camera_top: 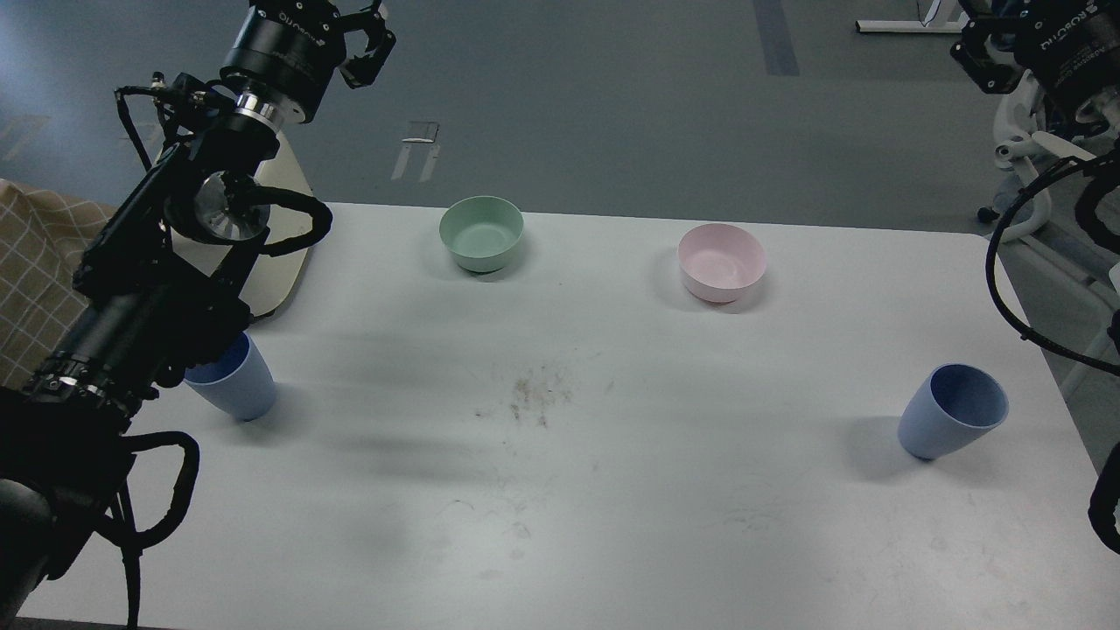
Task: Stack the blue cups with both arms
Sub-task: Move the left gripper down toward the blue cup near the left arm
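Observation:
Two blue cups stand upright and far apart on the white table. My left forearm partly covers the left cup near the table's left edge. The right cup stands in full view near the right edge, its dark inside showing. My left gripper is raised high beyond the table's back left corner, well away from the left cup. Its fingers are apart with nothing between them. My right gripper is high at the top right, off the table. It looks dark and is partly cut off by the frame edge.
A pale green bowl sits at the back centre and a pink bowl at the back right. A cream rounded board lies under my left arm. Checked cloth shows at far left. A brown smudge marks the middle.

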